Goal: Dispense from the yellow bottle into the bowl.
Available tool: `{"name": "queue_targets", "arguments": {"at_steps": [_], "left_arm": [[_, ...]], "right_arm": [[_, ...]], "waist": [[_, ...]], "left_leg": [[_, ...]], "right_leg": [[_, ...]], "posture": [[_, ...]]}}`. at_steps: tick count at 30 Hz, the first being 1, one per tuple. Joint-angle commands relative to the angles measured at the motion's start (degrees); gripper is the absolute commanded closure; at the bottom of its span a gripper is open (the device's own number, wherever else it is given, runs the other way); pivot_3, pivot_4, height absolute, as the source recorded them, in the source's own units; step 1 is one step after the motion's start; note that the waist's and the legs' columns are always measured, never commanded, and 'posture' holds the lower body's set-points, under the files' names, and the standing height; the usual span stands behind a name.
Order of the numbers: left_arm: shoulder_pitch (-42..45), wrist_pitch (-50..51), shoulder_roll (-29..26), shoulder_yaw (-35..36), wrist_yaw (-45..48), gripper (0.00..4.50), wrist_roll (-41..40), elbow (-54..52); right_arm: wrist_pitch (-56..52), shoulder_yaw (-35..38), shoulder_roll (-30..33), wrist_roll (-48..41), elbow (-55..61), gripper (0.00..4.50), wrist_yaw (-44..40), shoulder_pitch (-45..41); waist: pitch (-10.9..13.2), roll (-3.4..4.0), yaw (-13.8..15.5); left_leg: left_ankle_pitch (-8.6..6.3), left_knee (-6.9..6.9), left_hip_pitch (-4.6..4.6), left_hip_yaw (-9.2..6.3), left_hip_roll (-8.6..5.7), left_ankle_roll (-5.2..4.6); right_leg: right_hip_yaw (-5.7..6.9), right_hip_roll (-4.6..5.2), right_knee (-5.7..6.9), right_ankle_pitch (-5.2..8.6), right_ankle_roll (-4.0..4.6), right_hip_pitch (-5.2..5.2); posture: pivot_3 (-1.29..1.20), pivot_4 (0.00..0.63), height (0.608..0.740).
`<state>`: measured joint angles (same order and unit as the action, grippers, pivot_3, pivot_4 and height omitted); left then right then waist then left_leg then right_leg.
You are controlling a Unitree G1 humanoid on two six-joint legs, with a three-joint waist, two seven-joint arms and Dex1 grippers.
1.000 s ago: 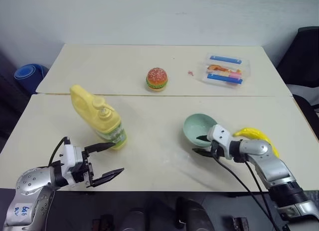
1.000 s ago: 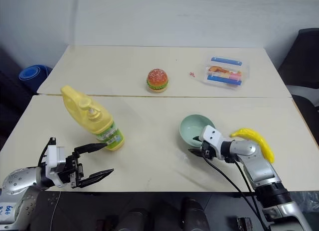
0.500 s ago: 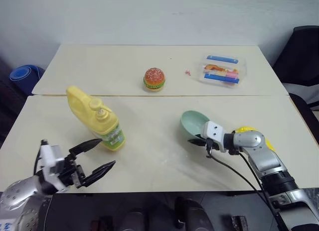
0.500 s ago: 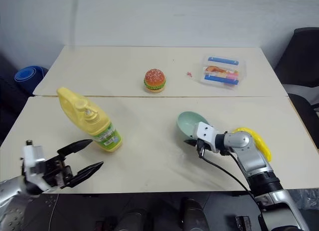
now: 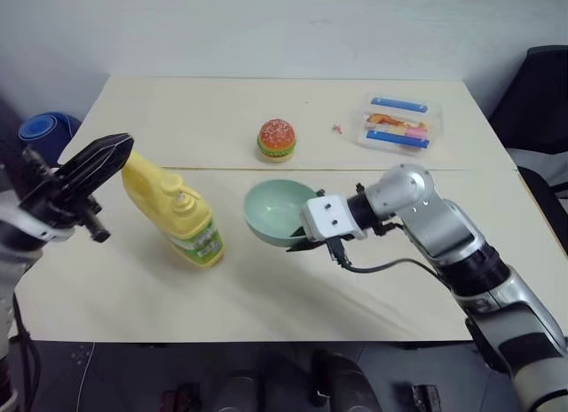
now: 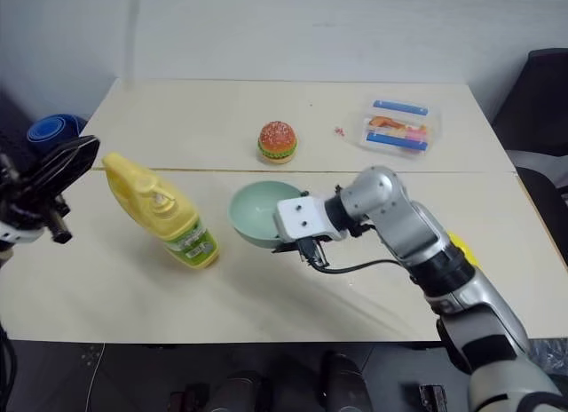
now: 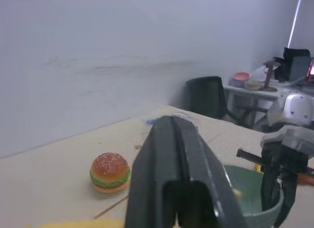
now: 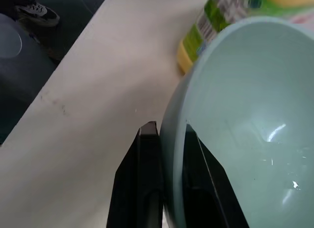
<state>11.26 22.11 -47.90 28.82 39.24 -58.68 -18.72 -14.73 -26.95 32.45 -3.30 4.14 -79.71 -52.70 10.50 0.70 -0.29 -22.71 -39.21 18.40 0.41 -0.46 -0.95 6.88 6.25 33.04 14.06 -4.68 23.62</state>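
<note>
The yellow bottle, a pale-yellow jug with a pump top and green-white label, stands leaning on the near table's left side. My left gripper is shut and empty, raised beside the bottle's handle end, its fingers pressed together. The mint-green bowl hangs tilted just right of the bottle. My right gripper is shut on the bowl's near rim. In the right wrist view its fingers pinch the bowl wall, with the bottle's label just beyond.
A toy burger and a clear box of coloured items lie on the far table, past the seam. A bit of yellow banana peeks from behind my right arm. A black chair stands at the right, a blue object at the left.
My right gripper closed on the bowl's rim, lifted it and carried it left toward the bottle. My left gripper rose from the table's front edge and shut.
</note>
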Motion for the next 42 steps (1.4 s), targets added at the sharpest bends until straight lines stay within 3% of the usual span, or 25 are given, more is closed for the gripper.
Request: {"name": "queue_targets", "arguments": {"at_steps": [1, 10, 31, 42], "left_arm": [[3.1, 0.2, 0.5, -3.3, 1.6, 4.49, 3.2, 1.2], [4.8, 3.4, 0.4, -5.3, 3.9, 4.49, 4.9, 0.5], [3.7, 8.5, 0.2, -14.8, 1.3, 4.49, 17.4, 0.2], [-2.4, 9.4, 1.4, -15.8, -0.8, 4.49, 19.2, 0.3]], "right_arm": [[-1.4, -1.1, -1.9, 0.6, 1.5, 4.50, -0.2, -3.1], [-4.3, -2.8, -4.9, 2.0, 2.5, 4.50, -0.1, -7.8], [-9.1, -4.0, -6.8, 1.2, 6.3, 4.50, -2.6, -10.9], [-10.0, -3.8, -8.8, -0.4, 4.4, 4.50, -2.7, -12.0]], "waist": [[0.0, -0.02, -0.1], [0.0, -0.02, -1.2], [0.0, 0.00, -1.2], [-0.5, 0.70, -1.3]], "left_leg": [[0.00, 0.00, -0.03, 0.00, 0.01, 0.01], [0.03, 0.00, -0.02, 0.00, 0.09, 0.10], [0.05, 0.00, -0.20, 0.01, 0.06, 0.15], [0.06, 0.02, -0.34, 0.03, 0.06, 0.18]], "right_leg": [[0.00, -0.01, 0.02, 0.00, 0.00, -0.01], [0.00, -0.02, 0.04, 0.00, 0.00, 0.01], [-0.05, 0.03, 0.25, 0.01, 0.01, -0.05], [-0.10, 0.06, 0.37, 0.04, 0.07, -0.09]], "posture": [[0.00, 0.150, 0.740], [0.00, 0.150, 0.740], [0.00, 0.150, 0.740], [0.00, 0.150, 0.740]]}}
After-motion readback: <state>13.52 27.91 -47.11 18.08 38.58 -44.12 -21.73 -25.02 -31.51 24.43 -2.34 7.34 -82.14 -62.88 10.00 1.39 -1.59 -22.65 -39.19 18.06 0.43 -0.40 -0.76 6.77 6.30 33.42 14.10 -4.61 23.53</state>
